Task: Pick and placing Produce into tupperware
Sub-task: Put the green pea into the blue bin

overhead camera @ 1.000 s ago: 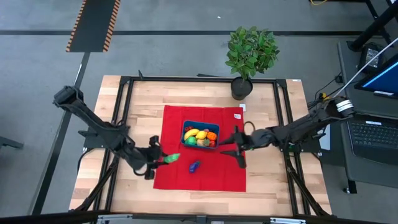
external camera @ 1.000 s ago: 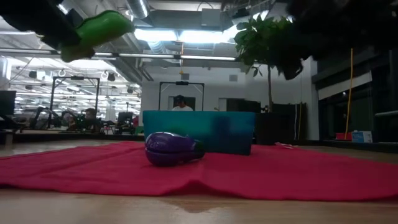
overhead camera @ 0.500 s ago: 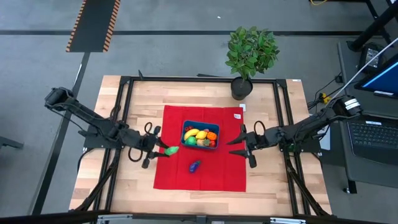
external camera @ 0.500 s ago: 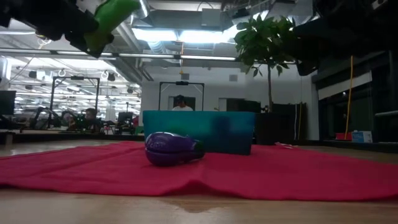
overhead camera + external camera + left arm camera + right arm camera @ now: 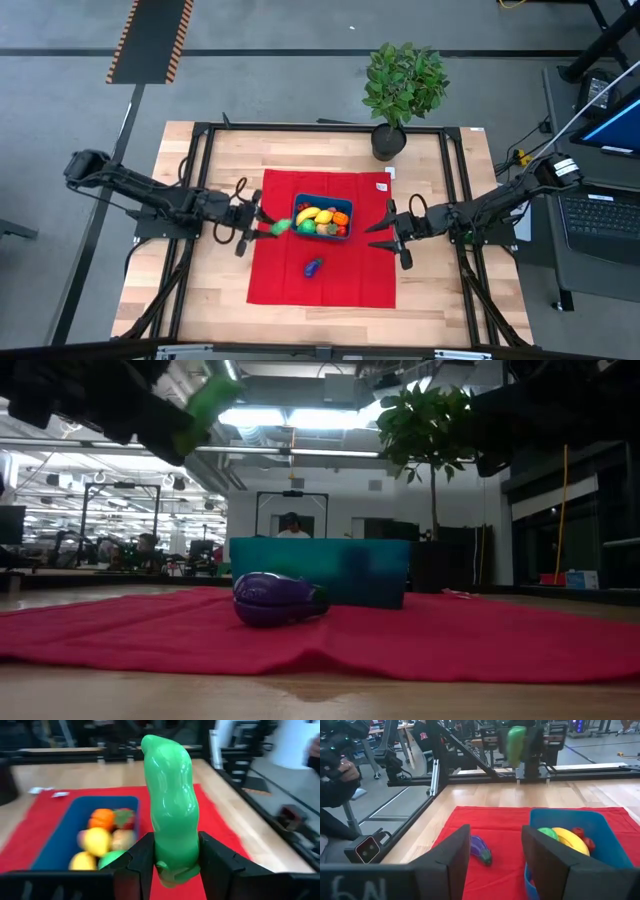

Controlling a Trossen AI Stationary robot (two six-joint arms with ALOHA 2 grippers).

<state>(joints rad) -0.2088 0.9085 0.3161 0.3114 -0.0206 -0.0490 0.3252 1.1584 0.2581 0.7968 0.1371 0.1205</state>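
Two end effectors: left (image 5: pixel 262 224) clamps green pepper (image 5: pixel 170 810); right (image 5: pixel 392 232) spread, empty.

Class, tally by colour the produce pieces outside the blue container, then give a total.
Green: 1, the green vegetable held by the left gripper.
Purple: 1, the eggplant on the red cloth.
Total: 2

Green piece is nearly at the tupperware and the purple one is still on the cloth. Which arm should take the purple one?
Probably the right. Its pincer is open and empty beside the tupperware, facing the purple piece on the red cloth. The left pincer is shut on the green piece.
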